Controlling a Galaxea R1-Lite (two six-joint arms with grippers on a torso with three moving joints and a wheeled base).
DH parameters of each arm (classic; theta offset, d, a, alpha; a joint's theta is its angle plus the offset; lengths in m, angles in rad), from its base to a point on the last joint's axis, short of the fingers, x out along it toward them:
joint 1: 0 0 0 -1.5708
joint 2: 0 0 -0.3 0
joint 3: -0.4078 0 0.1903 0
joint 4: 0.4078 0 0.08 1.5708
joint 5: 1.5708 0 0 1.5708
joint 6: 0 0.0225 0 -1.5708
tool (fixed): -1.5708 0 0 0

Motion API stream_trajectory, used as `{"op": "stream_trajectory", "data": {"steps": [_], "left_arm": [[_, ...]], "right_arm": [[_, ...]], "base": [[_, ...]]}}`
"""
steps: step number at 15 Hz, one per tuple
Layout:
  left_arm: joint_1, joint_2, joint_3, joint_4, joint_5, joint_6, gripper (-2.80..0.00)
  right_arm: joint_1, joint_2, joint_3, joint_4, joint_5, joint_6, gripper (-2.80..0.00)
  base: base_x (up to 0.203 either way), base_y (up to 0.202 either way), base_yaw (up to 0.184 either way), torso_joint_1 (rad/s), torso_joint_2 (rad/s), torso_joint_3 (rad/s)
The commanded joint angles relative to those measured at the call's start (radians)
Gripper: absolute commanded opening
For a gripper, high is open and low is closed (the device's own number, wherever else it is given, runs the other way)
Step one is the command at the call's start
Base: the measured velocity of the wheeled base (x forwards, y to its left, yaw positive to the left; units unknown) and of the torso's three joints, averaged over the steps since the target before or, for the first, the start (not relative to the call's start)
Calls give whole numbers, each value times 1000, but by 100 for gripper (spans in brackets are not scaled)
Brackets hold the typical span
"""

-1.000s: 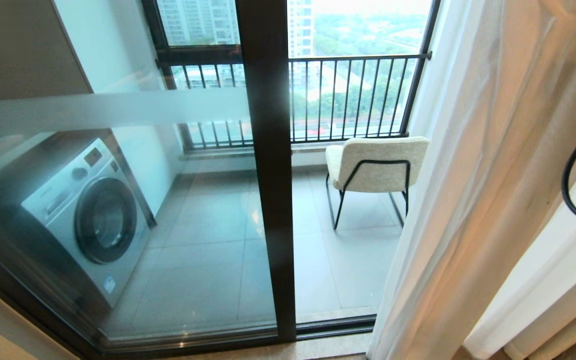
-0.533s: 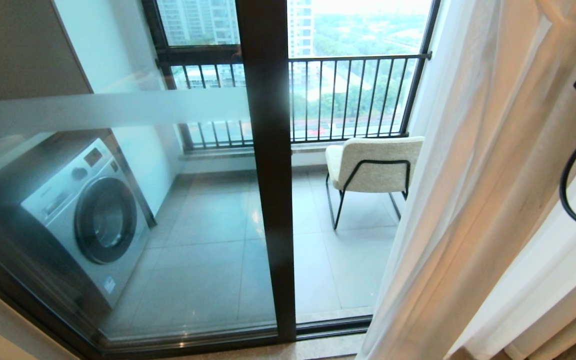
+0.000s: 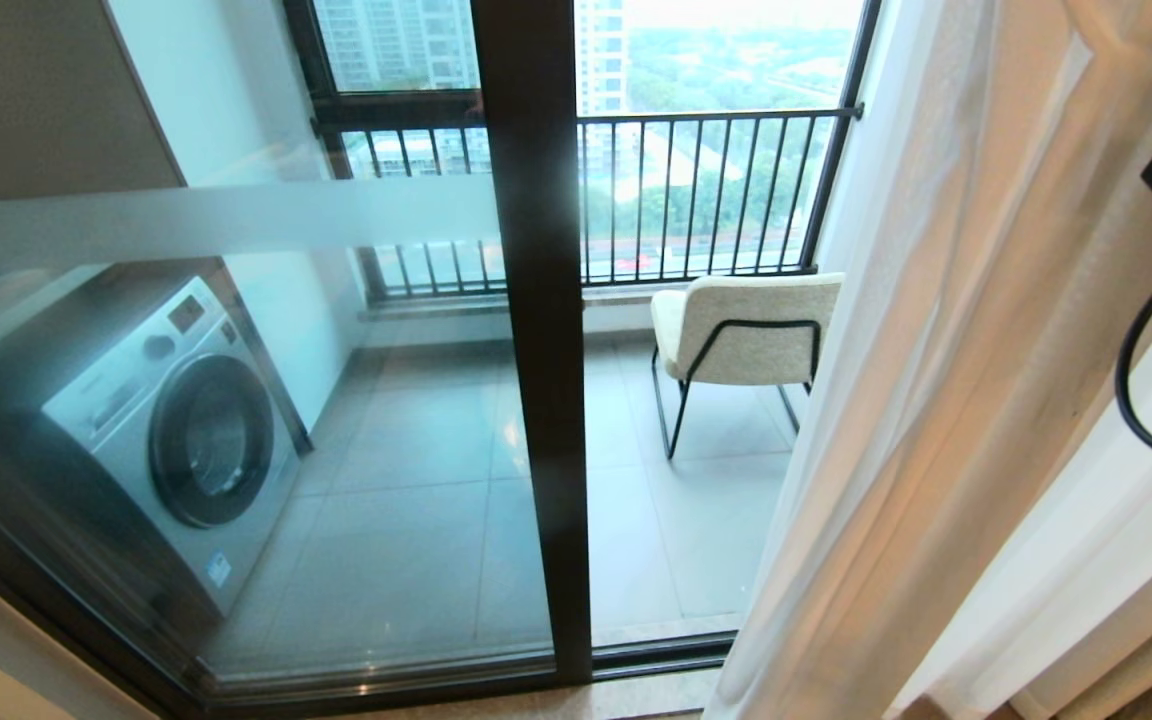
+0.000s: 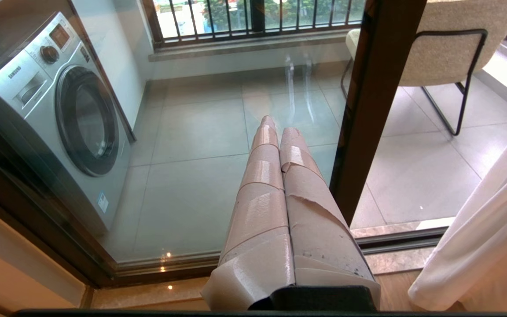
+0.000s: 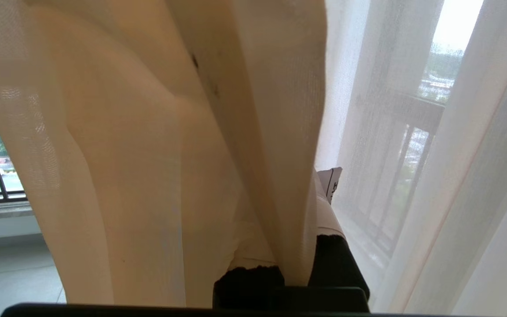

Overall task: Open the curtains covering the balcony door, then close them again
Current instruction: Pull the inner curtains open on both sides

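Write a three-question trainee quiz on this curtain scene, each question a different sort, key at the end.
1. True or false: the curtains cover the whole balcony door.
2. What is the right gripper shut on? A) chair B) curtains C) nothing
3. Fill in: behind the glass on the robot's left stands a ____.

Key: 1 false: they are bunched to the right. 2 B. 3 washing machine. The left gripper is shut and empty, near the glass.
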Motion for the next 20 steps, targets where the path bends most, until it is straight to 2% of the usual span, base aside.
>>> {"op": "stream_trajectory", "data": {"steps": [1, 15, 20], "left_arm": [[0, 0, 0, 0, 0, -2, -280], [0, 0, 0, 0, 0, -10, -280], [0, 1, 0, 0, 0, -10, -280]], "right_arm": [[1, 3, 2, -5, -1, 0, -280], [2, -3, 20, -10, -1, -1, -280], [2, -6, 22, -9, -1, -1, -280]], "base": [[0, 0, 0, 0, 0, 0], [0, 0, 0, 0, 0, 0], [-1, -143, 0, 3, 2, 2]]}}
